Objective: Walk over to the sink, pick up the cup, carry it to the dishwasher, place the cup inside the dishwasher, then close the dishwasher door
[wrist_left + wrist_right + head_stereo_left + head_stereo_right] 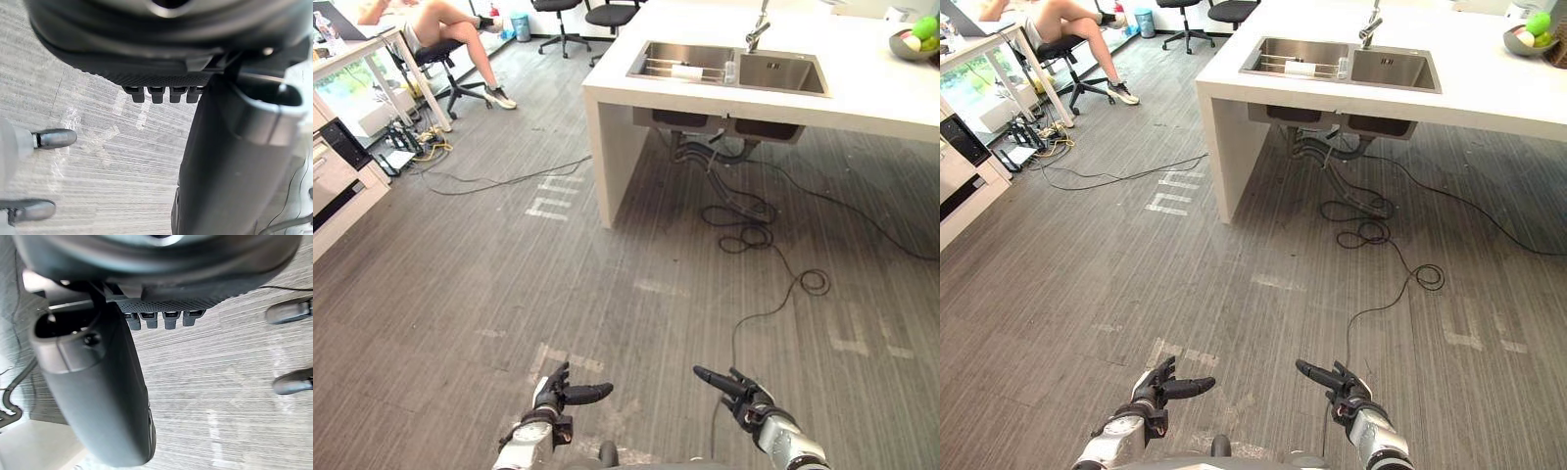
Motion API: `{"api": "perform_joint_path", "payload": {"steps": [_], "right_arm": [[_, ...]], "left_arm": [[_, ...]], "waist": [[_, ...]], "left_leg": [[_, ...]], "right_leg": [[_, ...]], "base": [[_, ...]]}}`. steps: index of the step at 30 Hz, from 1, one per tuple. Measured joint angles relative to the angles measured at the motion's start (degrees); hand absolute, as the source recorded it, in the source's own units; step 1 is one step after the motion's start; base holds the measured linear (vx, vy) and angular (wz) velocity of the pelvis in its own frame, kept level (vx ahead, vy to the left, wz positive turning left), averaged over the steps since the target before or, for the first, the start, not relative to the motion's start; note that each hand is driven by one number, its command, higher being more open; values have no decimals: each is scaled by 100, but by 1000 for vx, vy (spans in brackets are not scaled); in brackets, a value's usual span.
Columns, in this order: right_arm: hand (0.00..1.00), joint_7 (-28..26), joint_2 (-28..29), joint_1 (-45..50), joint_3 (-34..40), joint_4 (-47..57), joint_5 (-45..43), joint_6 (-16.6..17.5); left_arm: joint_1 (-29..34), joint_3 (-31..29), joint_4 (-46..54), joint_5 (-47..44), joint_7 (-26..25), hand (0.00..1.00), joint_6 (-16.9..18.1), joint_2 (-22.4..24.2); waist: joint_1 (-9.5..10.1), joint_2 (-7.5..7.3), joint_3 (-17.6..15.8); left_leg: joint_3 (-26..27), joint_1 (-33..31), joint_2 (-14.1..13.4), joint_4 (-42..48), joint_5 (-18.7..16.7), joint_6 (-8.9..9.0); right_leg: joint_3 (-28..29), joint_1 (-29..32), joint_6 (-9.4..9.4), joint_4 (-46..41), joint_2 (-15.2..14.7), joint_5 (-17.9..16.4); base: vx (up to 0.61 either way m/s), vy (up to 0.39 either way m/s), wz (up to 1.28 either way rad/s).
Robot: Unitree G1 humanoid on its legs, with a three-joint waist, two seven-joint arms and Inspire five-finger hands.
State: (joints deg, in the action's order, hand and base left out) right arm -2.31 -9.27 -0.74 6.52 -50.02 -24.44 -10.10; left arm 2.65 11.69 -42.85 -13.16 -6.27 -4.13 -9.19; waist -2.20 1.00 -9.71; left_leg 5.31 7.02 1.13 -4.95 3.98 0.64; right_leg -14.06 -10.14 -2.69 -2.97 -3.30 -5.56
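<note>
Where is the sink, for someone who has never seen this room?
Start at the white counter standing on the striped grey floor ahead. The sink is sunk into its top, under the tap. It is steel with two basins, unlike the grey fruit bowl resting further right.

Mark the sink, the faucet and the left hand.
sink (791, 74), left eye view, bare floor of the right basin.
faucet (756, 37), left eye view, on the spout.
left hand (551, 396), left eye view, on the palm.
</note>
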Motion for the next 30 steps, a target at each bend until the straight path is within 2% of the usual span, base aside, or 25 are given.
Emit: {"api": "perform_joint_path", "payload": {"steps": [3, 6, 9, 10, 12, 14, 16, 20, 23, 25, 27, 28, 29, 30], "right_arm": [[100, -52, 32, 129, 2, 7, 80, 8], [100, -58, 86, 219, -3, 7, 97, 18], [100, -29, 203, 351, -11, -9, 75, 71], [100, -6, 296, 440, -8, -52, -112, 89], [100, -4, 413, 506, -8, -174, -309, 121], [100, -23, 435, 506, 52, -371, -461, 220], [100, -47, 464, 495, 107, -607, -531, 456], [100, -178, 463, 468, 168, -826, -565, 679], [100, -210, 452, 436, 176, -857, -560, 818], [100, -208, 410, 410, 161, -864, -557, 856], [100, -189, 292, 193, 141, -917, -538, 883], [100, -184, 275, 137, 140, -917, -538, 908], [100, -180, 268, 92, 140, -901, -552, 953], [100, -170, 263, 78, 83, -883, -567, 966]], "left_arm": [[67, 1, 29, 309, 7, 100, 100, 0], [198, 7, 25, 229, 41, 100, 108, 3], [373, -4, -87, -447, 131, 100, 45, 38], [460, -18, -246, -749, 224, 100, -70, 85], [449, -74, -431, -932, 322, 100, -116, 69], [473, -257, -761, -1130, 443, 100, -96, 89], [444, -448, -1006, -1269, 520, 100, 5, 142], [377, -462, -1160, -1150, 638, 100, 149, 142], [219, -448, -1329, -1271, 621, 100, 61, 94], [99, -356, -1401, -1273, 619, 100, -12, 54], [-55, -209, -1406, -1300, 570, 100, -17, -20], [-95, -206, -1402, -1340, 547, 100, -24, -40], [-186, -146, -1391, -1468, 499, 100, -49, -75], [-270, -90, -1356, -1558, 490, 100, -53, -106]], "waist": [[-8, 23, -14], [-7, 25, -16], [-7, 25, -16], [-10, 26, -15], [-6, 23, -17], [-8, 25, -18], [-6, 11, -26], [-8, -25, -51], [-7, -60, -80], [-6, -92, -102], [50, -98, -264], [47, -121, -344], [19, -152, -470], [16, -177, -518]], "left_leg": [[57, -3, -4, -18, 0, -1], [199, 2, -9, -26, 0, -3], [306, 13, -15, -29, 0, -5], [332, 28, -19, -32, -2, -8], [360, 45, -30, -34, -5, -12], [505, 104, -43, -36, -22, -36], [623, 169, -62, -37, -41, -62], [763, 203, -69, -37, -86, -98], [816, 199, 20, -35, -178, -220], [813, 198, 134, -34, -233, -303], [843, 320, 237, -23, -312, -429], [831, 406, 239, -10, -338, -468], [740, 544, 211, 46, -386, -529], [648, 566, 163, 109, -438, -558]], "right_leg": [[80, 29, 1, -6, 0, -1], [178, 62, 3, -6, 0, -2], [254, 91, 5, -13, 1, -1], [282, 89, 6, -18, 4, -1], [312, 90, 17, -19, 15, 5], [418, 71, 33, -18, 27, 16], [524, 69, 49, -20, 44, 27], [632, 143, 23, -127, 42, -4], [635, 430, -123, -697, -101, -347], [547, 637, -310, -1242, -290, -548], [398, 1276, -433, -2745, -605, -519], [362, 1458, -556, -3245, -682, -427], [281, 1735, -593, -3766, -788, -461], [280, 1848, -547, -3772, -785, -589]], "base": [[-40, -4, -10], [-44, 2, -18], [-37, 5, -15], [-26, 1, -7], [-26, -1, -14], [-30, 3, -24], [-33, 6, -23], [-25, 14, -20], [-4, 36, -2], [20, 56, 7], [25, 79, -11], [35, 74, 7], [91, 51, 28], [136, 45, 61]]}}
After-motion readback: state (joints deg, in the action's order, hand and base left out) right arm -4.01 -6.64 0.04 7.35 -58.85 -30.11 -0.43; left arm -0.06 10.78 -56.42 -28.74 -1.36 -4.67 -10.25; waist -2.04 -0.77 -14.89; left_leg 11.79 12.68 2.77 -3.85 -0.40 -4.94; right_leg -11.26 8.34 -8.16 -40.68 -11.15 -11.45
